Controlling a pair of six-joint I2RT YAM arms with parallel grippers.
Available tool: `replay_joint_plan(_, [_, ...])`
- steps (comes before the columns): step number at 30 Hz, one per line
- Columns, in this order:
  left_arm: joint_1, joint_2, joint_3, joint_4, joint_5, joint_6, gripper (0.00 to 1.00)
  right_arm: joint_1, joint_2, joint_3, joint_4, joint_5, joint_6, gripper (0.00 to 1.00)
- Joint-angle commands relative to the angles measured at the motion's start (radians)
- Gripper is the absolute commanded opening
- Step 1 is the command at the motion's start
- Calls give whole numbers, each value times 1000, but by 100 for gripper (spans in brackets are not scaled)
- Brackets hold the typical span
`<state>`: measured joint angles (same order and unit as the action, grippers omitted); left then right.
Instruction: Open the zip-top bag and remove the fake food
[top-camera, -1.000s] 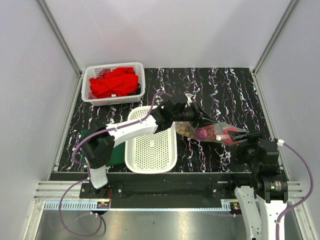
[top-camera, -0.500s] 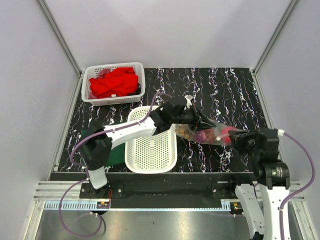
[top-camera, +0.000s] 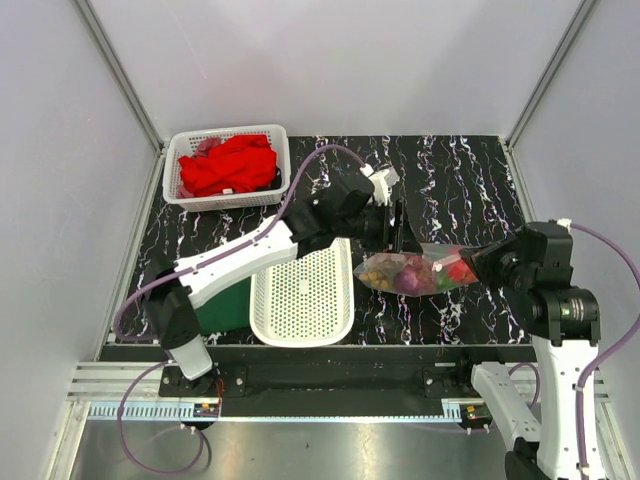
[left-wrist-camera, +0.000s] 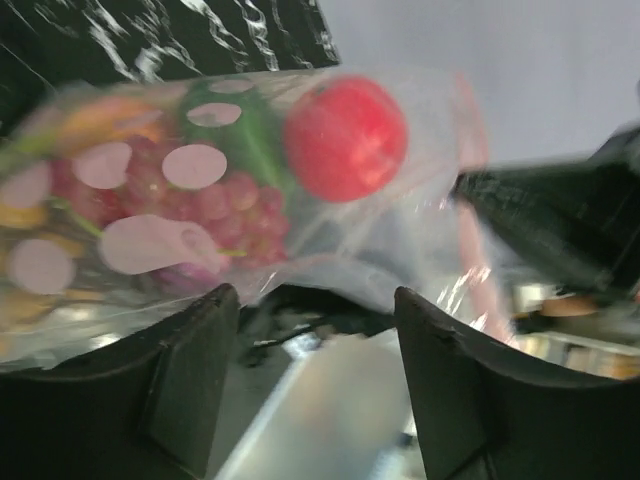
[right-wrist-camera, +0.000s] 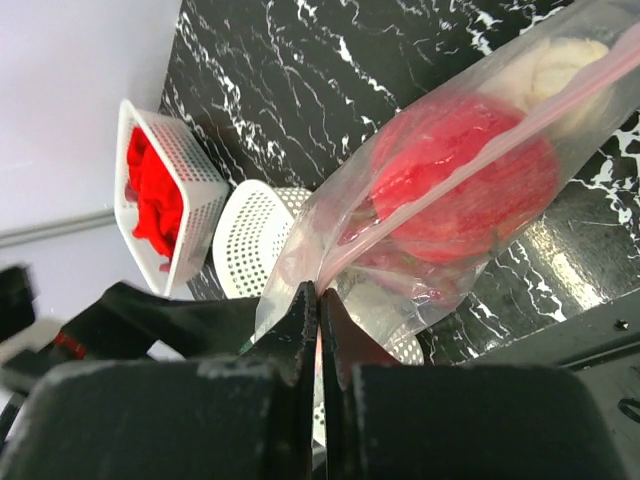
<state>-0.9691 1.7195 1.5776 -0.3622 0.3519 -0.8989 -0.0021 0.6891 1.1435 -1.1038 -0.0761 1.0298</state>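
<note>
The right gripper (right-wrist-camera: 318, 300) is pinched tight on the zip edge of the zip-top bag (top-camera: 410, 272). The left gripper (left-wrist-camera: 315, 300) stands spread, holding nothing, at the bag's back edge. The bag sits over the marbled table (top-camera: 470, 180), right of centre and near, apparently unopened, with the fake food (left-wrist-camera: 345, 137) inside. The step in hand looks like securing the mouth. Next, the left must catch the opposite lip by the zip.

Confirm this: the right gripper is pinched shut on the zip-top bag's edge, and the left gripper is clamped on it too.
Not quite. The left gripper is open: the left wrist view shows its fingers spread apart, not clamping the zip-top bag. The right gripper is indeed pinched shut on its edge.
</note>
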Motion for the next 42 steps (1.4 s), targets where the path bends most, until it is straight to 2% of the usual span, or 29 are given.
replay_joint_plan(1, [-45,-118,32,-86,-111,421,70,-4,75,96,-33,-73,-82,0])
replay_joint_plan(2, [-51,-139,25,-84,-111,505,70,-4,81,113,-34,-80,-85,0])
replay_joint_plan(6, [-69,-230,-77,-11,-74,662,63,-4,113,142,-54,-126,-97,0])
replay_joint_plan(7, [-74,-260,-162,55,-62,699,63,-4,127,145,-60,-148,-105,0])
replay_joint_plan(8, [-85,-291,-201,89,-83,797,65,-4,135,150,-64,-157,-111,0])
replay_joint_plan(10, [-140,-362,-301,188,-167,892,72,-4,147,151,-70,-185,-116,0])
replay_joint_plan(11, [-151,-374,-323,219,-215,960,81,-4,150,151,-71,-192,-116,0])
replay_joint_plan(14, [-155,-367,-335,319,-226,982,87,-4,158,154,-73,-224,-106,0])
replay_joint_plan(21, [-171,-229,-203,382,-169,985,86,-4,199,191,-99,-277,-105,0])
replay_joint_plan(23, [-169,-190,-162,373,-156,1008,84,-4,211,216,-108,-284,-115,0])
replay_joint_plan(26, [-169,-163,-133,332,-143,1029,75,-4,230,245,-122,-294,-142,0])
replay_joint_plan(27, [-168,-158,-128,328,-137,1032,63,-4,239,251,-125,-304,-164,0])
replay_joint_plan(29, [-168,-150,-122,322,-140,1035,46,-4,245,259,-123,-320,-194,4])
replay_joint_plan(30, [-168,-146,-105,303,-146,1034,32,-4,251,260,-119,-344,-241,6])
replay_joint_plan(31, [-165,-143,-94,292,-140,1025,26,-4,256,266,-119,-355,-270,11])
replay_joint_plan(32, [-157,-140,-84,283,-130,1017,20,-4,260,272,-122,-369,-302,26])
replay_joint_plan(33, [-154,-136,-64,264,-122,1006,14,-4,271,280,-125,-382,-380,34])
replay_joint_plan(34, [-149,-135,-51,256,-129,968,0,-4,280,298,-126,-393,-419,42])
replay_joint_plan(35, [-137,-130,-41,246,-129,938,0,-4,288,315,-133,-395,-460,53])
replay_joint_plan(36, [-131,-123,-30,224,-126,904,0,-4,306,352,-155,-387,-543,59])
replay_joint_plan(37, [-123,-118,-1,210,-139,802,0,-4,312,370,-160,-380,-581,63])
replay_joint_plan(38, [-109,-117,8,185,-146,745,0,-4,317,390,-175,-360,-620,72])
replay_joint_plan(40, [-88,-104,31,164,-98,599,0,-4,320,446,-179,-341,-730,78])
replay_joint_plan(42, [-74,-90,50,125,-23,517,0,-4,307,475,-166,-314,-822,86])
